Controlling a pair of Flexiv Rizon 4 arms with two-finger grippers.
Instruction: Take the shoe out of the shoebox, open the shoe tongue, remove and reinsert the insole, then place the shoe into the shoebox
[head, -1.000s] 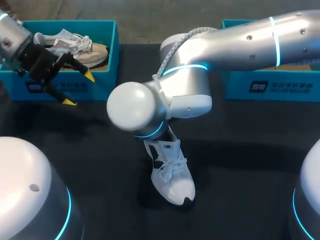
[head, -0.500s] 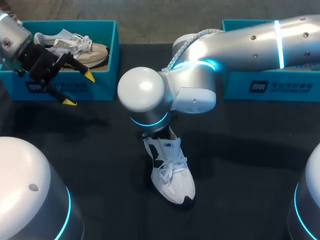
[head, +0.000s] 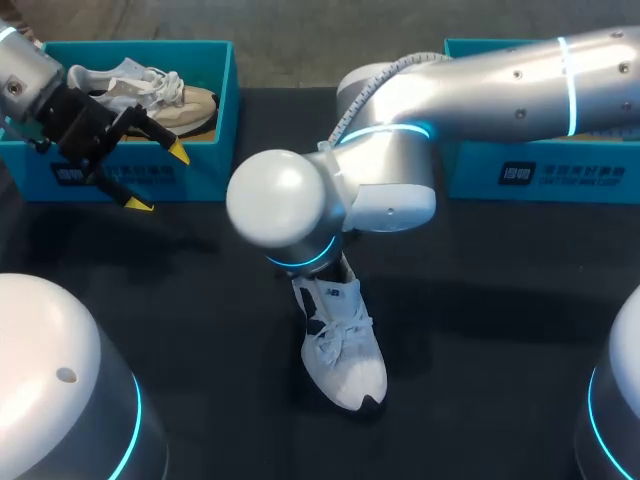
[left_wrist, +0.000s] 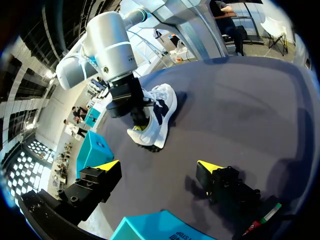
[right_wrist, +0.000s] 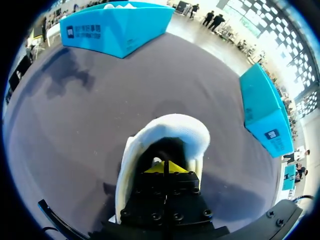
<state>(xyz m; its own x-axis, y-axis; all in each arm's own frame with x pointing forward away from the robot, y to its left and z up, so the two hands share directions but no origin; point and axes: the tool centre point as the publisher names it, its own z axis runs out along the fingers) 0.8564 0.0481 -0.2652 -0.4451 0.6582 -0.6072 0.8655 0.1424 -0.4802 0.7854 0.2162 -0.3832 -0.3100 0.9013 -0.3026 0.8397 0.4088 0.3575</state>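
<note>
A white shoe (head: 343, 352) with dark side marks lies on the black table, toe toward me. My right arm comes in from the right, and its wrist hides the shoe's heel. In the right wrist view my right gripper (right_wrist: 167, 167) is shut, its yellow tips together inside the opening of the shoe (right_wrist: 167, 131); I cannot tell whether anything is pinched. My left gripper (head: 153, 178) is open and empty, hanging in front of the left teal shoebox (head: 205, 170). Its own view shows my left gripper (left_wrist: 159, 167) well short of the shoe (left_wrist: 159, 112).
The left shoebox holds a second, beige and white shoe (head: 160, 92). Another teal box (head: 540, 172) stands at the back right, under my right arm. In the right wrist view, one teal box (right_wrist: 117, 27) and a second teal box (right_wrist: 265, 115) stand beyond the shoe.
My right arm's wrist has shifted and turned above the shoe's heel, and the shoe has turned slightly with it. The left arm has not moved.
</note>
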